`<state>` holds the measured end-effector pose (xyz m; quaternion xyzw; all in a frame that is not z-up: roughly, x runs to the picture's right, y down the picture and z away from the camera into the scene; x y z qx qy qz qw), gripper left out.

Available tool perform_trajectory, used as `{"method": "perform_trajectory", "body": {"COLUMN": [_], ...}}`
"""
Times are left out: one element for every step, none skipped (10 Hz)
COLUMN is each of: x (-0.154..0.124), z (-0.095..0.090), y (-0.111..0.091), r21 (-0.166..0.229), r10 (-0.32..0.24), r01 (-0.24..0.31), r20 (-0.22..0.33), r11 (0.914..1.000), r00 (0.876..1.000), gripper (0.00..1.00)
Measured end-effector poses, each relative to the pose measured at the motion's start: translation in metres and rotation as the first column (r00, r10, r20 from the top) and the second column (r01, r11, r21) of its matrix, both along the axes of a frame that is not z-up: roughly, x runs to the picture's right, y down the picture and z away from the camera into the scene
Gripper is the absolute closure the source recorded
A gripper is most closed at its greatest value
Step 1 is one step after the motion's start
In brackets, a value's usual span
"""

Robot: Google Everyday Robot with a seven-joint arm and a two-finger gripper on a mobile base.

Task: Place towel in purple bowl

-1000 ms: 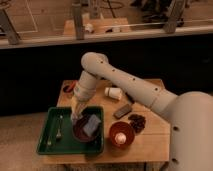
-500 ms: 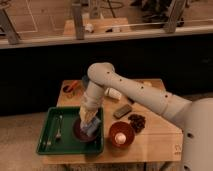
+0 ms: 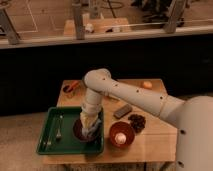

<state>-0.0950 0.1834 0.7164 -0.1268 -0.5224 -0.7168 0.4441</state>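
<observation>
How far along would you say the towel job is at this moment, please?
Done: the towel has reached the purple bowl in the green tray, its lower end inside. In hand: the gripper hangs right above the bowl at the towel. Left: lifting away.

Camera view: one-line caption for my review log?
Robot arm's open gripper hangs at the towel in the purple bowl in the green tray, beside a red bowl.
</observation>
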Motion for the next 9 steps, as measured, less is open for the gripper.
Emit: {"method": "perform_trajectory", "body": {"x": [-0.001, -0.003, -0.006, -0.009, -0.009, -0.006, 0.000, 0.007, 0.011], "z": [0.002, 0.005, 0.007, 0.009, 0.010, 0.009, 0.006, 0.001, -0.004], "y": [0.003, 0.007, 0.009, 0.010, 0.007, 0.001, -0.010, -0.025, -0.039], "r21": [-0.006, -0.012, -0.016, -0.017, -0.018, -0.018, -0.010, 0.013, 0.035], "r10": [-0.003, -0.006, -0.011, -0.013, -0.003, 0.034, 0.085, 0.134, 0.172], "r01": [0.003, 0.006, 0.011, 0.013, 0.003, -0.035, -0.085, -0.133, -0.170], "r20": [0.001, 0.002, 0.005, 0.007, -0.002, -0.022, -0.052, -0.078, -0.093], "r11": [1.0000, 0.9999, 0.9998, 0.9998, 0.9998, 0.9992, 0.9963, 0.9910, 0.9849], "r00": [1.000, 1.000, 1.000, 1.000, 1.000, 0.999, 0.995, 0.988, 0.981], "gripper": [0.20, 0.20, 0.20, 0.20, 0.20, 0.20, 0.20, 0.20, 0.20]}}
